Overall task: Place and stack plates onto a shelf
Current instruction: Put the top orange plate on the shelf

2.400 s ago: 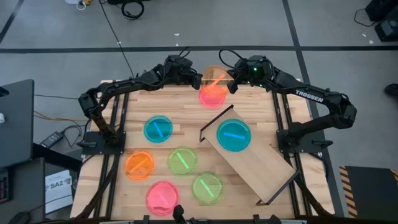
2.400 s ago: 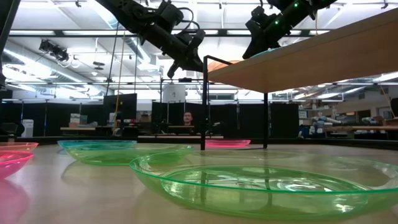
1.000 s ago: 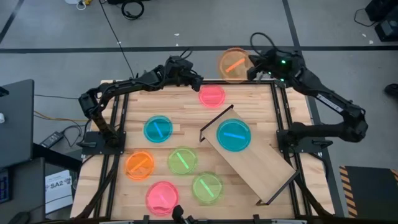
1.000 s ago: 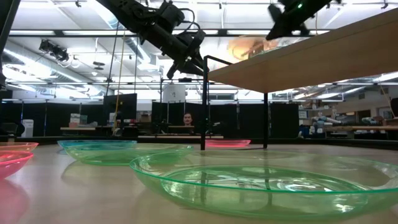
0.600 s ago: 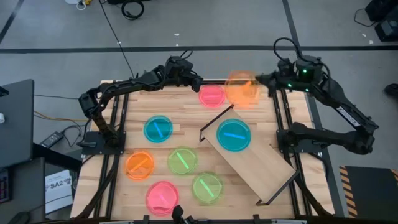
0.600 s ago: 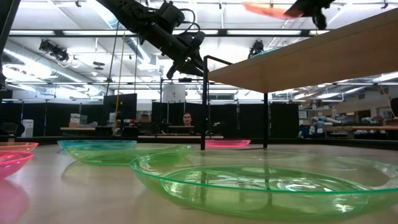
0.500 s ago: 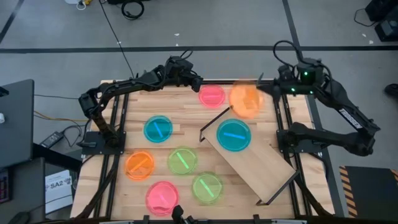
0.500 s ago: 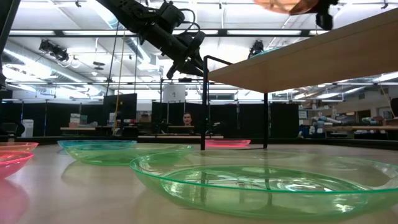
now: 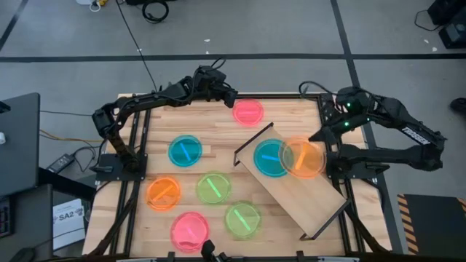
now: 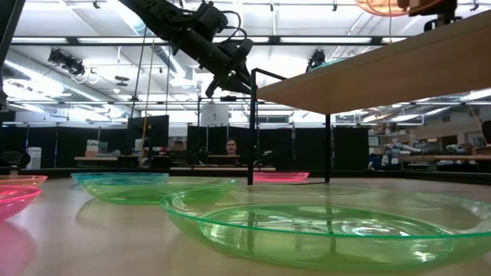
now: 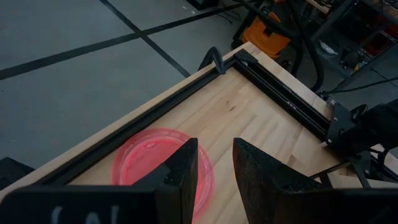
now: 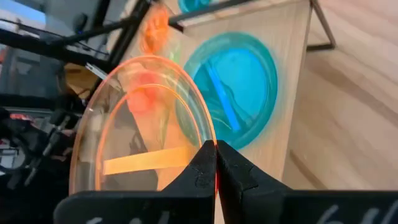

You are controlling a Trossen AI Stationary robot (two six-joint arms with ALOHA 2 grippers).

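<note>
My right gripper (image 9: pixel 318 137) is shut on an orange plate (image 9: pixel 302 158) and carries it in the air over the shelf (image 9: pixel 306 191), a light-wood plank on a black wire frame. A blue plate (image 9: pixel 269 159) lies flat on the plank, and the orange plate hangs just to its right, overlapping its edge in the high view. My left gripper (image 9: pixel 230 94) hovers open over the table's far edge, beside a pink plate (image 9: pixel 248 111) that lies flat on the table. My right gripper pinches the orange plate's rim (image 12: pixel 213 144) between its two shut fingers, on the plate's far right side. The fingers reach in from the table's right. The plate (image 10: pixel 386 6) is lifted clear of the shelf and stretches away from the fingers toward the blue plate (image 12: pixel 233 93).
More plates lie flat on the slatted tabletop: blue (image 9: pixel 185 151), orange (image 9: pixel 163 193), two green (image 9: pixel 213 188) (image 9: pixel 242 219) and pink (image 9: pixel 189 230). The shelf stands slantwise at the right, its black frame leg (image 9: pixel 251 142) toward the middle. The plank's near right part (image 9: pixel 320 200) is bare.
My right gripper has swung from beyond the table's far edge toward the near edge and the right, carrying the orange plate to a spot over the shelf beside the blue plate. The plate has stayed clear of everything.
</note>
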